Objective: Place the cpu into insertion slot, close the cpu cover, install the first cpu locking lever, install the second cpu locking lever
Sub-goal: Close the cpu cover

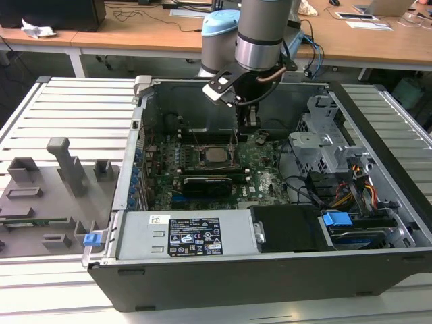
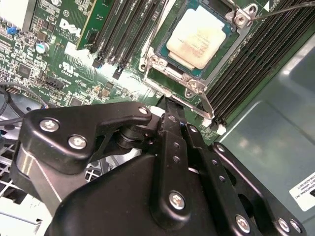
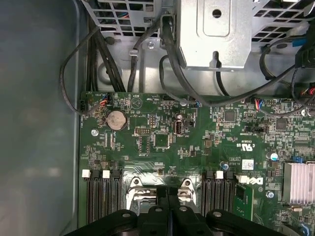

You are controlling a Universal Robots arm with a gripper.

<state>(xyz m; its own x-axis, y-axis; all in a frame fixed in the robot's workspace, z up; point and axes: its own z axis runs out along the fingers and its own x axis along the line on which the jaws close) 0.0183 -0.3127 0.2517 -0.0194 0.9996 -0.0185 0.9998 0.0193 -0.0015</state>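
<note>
The cpu (image 2: 199,37) lies pale and square in the insertion slot (image 1: 202,158) on the green board; it also shows in the exterior view (image 1: 216,156). The cpu cover (image 2: 174,73) lies flat around it as a metal frame. One thin locking lever (image 2: 280,9) sticks out past the socket's far corner. Another lever (image 2: 199,101) runs along the edge nearest my gripper (image 2: 167,105). My gripper hangs inside the case just beside the socket (image 1: 248,121), fingers (image 3: 173,209) pressed together. I cannot tell whether they touch the lever.
Black memory slots (image 2: 123,29) flank the socket. A black card (image 1: 206,183) sits in front of it. A metal drive cage (image 1: 324,145) and cables (image 1: 351,189) fill the exterior view's right of the case. The power supply (image 1: 189,236) is at the front, a grey fixture plate (image 1: 47,196) outside.
</note>
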